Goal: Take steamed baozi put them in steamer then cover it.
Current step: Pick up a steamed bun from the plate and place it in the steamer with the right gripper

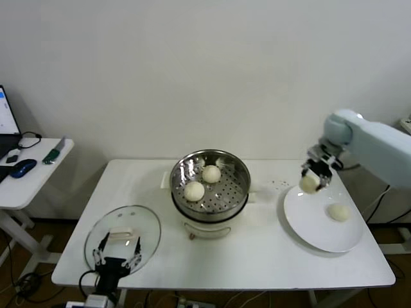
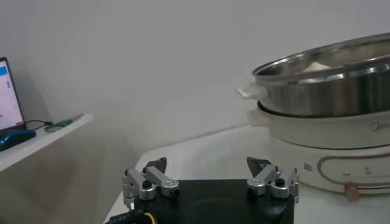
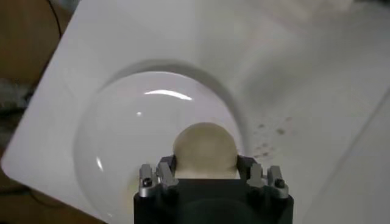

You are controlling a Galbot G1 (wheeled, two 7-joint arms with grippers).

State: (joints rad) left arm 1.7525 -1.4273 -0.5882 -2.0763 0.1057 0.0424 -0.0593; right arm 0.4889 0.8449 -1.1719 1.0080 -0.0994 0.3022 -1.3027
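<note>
Steamed baozi are split between two places in the head view: two [image 1: 203, 182] sit on the perforated floor of the steamer [image 1: 239, 168], one [image 1: 338, 212] remains on the white plate [image 1: 314, 234], and a fourth [image 1: 309, 183] is held by the right end effector [image 1: 313, 178] above the plate's far edge. By my judgement the task is about half done, with two buns and the glass lid [image 1: 148, 228], lying on the desk [image 1: 270, 256], still to go. The left wrist view shows the left end effector [image 2: 210, 182] spread wide and empty, low beside the steamer [image 2: 323, 85]. In the right wrist view, the right end effector [image 3: 210, 176] clamps a smooth, cream, domed bun [image 3: 205, 149] over the plate [image 3: 122, 122].
</note>
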